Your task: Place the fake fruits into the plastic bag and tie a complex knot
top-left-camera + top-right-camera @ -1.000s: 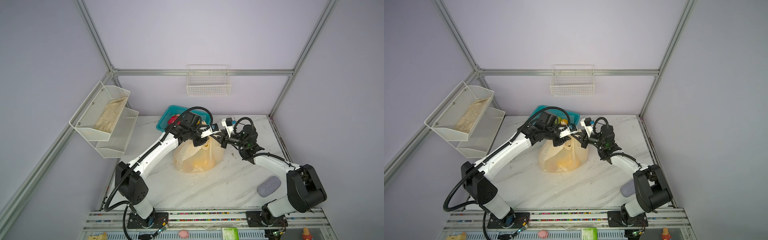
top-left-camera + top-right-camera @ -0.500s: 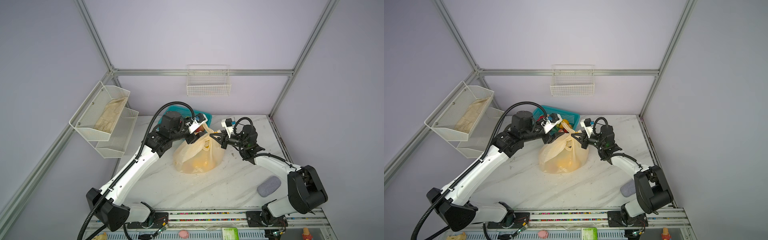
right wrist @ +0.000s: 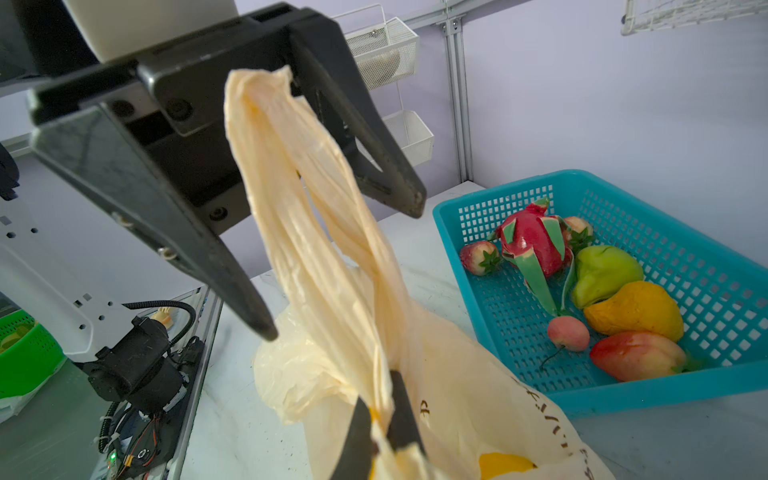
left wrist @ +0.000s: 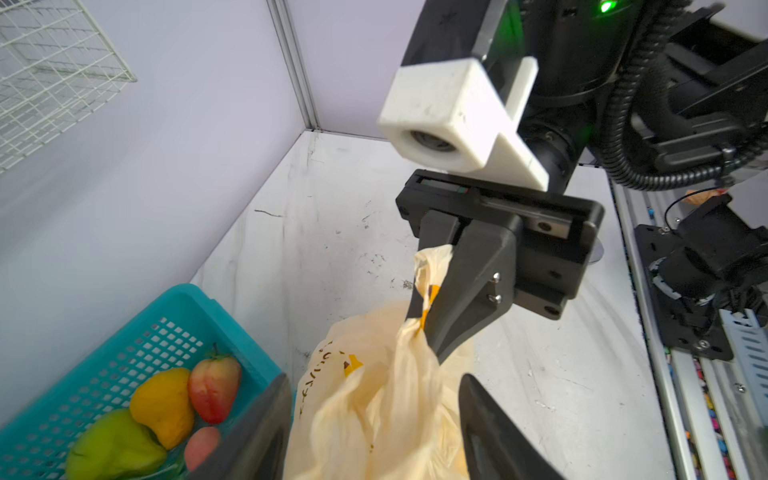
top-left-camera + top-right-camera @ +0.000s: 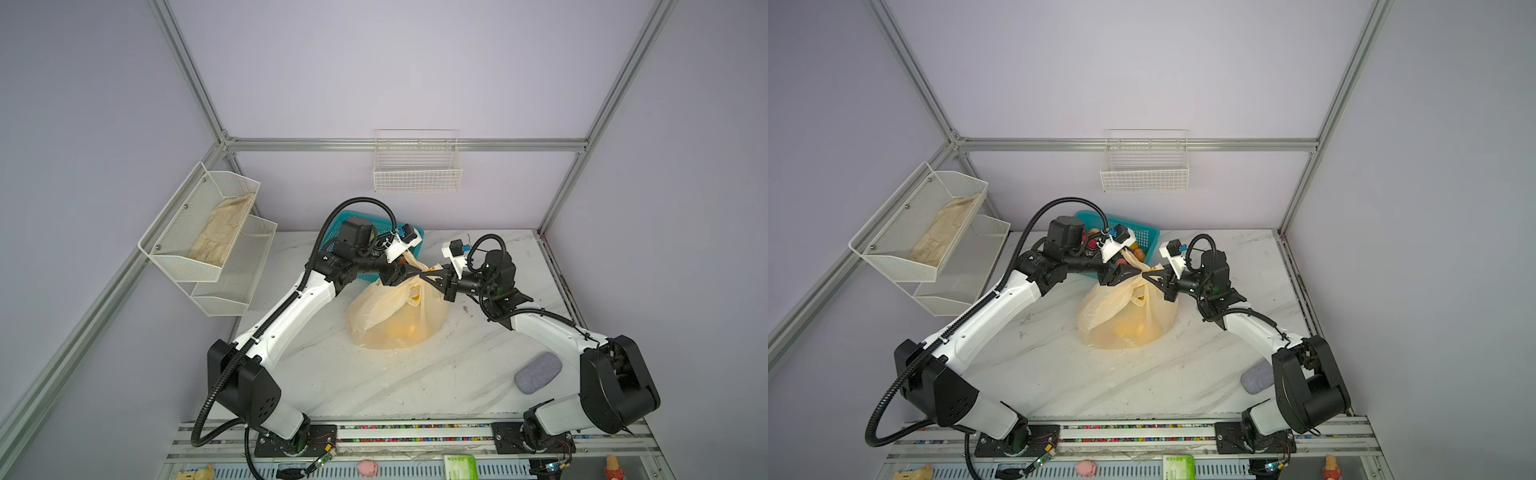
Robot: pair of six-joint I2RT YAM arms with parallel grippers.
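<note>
my right gripper [image 4: 422,328] is clamped on the plastic bag [image 5: 390,320] handle [image 3: 291,187], left gripper [image 3: 340,270] wide open around it, so I'd pinch high before twisting

Marble worktop [image 5: 374,382] with teal mesh basket [image 3: 706,257] toward the rear and grey oval pad [image 5: 538,372] at front right; white wire basket [image 5: 417,174] on the back wall; two-tier mesh shelf [image 5: 178,262] on the left wall, beige cloth [image 5: 222,230] in its upper tier.
</note>
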